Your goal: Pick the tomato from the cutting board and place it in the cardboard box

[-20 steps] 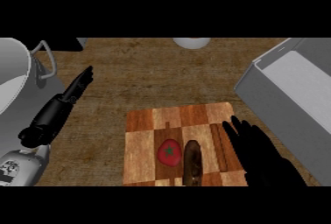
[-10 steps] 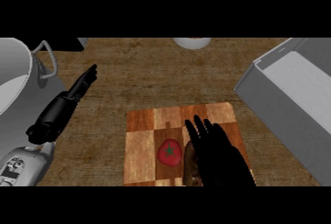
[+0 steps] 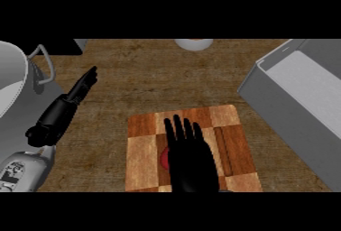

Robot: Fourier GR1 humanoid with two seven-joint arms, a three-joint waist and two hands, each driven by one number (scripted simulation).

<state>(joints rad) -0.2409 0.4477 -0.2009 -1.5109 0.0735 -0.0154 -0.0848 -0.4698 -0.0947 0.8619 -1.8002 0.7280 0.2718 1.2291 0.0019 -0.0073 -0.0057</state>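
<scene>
Brown, woven-looking counter [image 3: 153,81] fills the view, and on it stand one grey pot, one cutting board, one box and one small pale round thing. The pot [image 3: 13,85] sits at the far left, only part of it in view, with a wire handle on its right side. Just right of it the left hand [image 3: 81,88] lies with straight fingers pointing away, holding nothing. The cutting board [image 3: 230,135], a patchwork of light and dark wood, lies near the middle of the near edge. Over it the right hand [image 3: 190,155] is spread flat, fingers straight and slightly fanned, covering most of the one tomato [image 3: 163,157]; only a red sliver shows at the hand's left edge. Whether the palm touches it cannot be told. At the far edge sits the pale round thing [image 3: 194,43], cut off. The grey box [image 3: 266,97] stands open at the right.
</scene>
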